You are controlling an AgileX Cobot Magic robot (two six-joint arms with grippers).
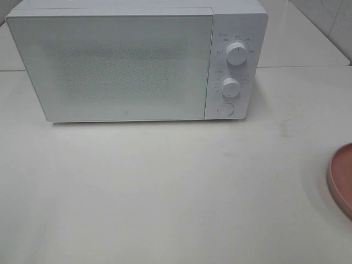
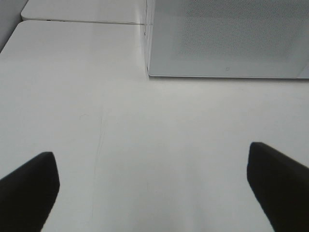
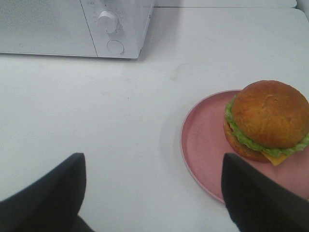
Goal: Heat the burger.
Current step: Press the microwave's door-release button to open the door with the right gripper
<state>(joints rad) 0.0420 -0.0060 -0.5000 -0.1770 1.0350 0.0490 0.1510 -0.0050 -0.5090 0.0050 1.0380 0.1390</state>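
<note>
Burger (image 3: pixel 268 118) and microwave (image 1: pixel 126 66) are well apart, and the oven's door (image 1: pixel 110 66) is shut, so the risks all lie ahead. On the left, the left gripper (image 2: pixel 150 150) hangs over bare table (image 1: pixel 165 192) in front of the microwave's left front corner, jaws spread wide and holding nothing. If it goes for the door, a push on the flat panel would likely shove the casing backward rather than open it. Further right, the release seems to be the round button (image 1: pixel 225 109) beneath the lower knob (image 1: pixel 231 87). A fingertip landing off-centre could turn that knob instead or skid the whole oven. The right gripper (image 3: pixel 153 155) is also well open and empty, poised near the pink plate (image 3: pixel 205 140) on which the burger sits. In the high view only the plate's rim shows, at the far right. The stack is tall and the bun glossy. A hard squeeze could shear the layers, a loose one could drop it, and a low approach may nudge the plate across the smooth table.
</note>
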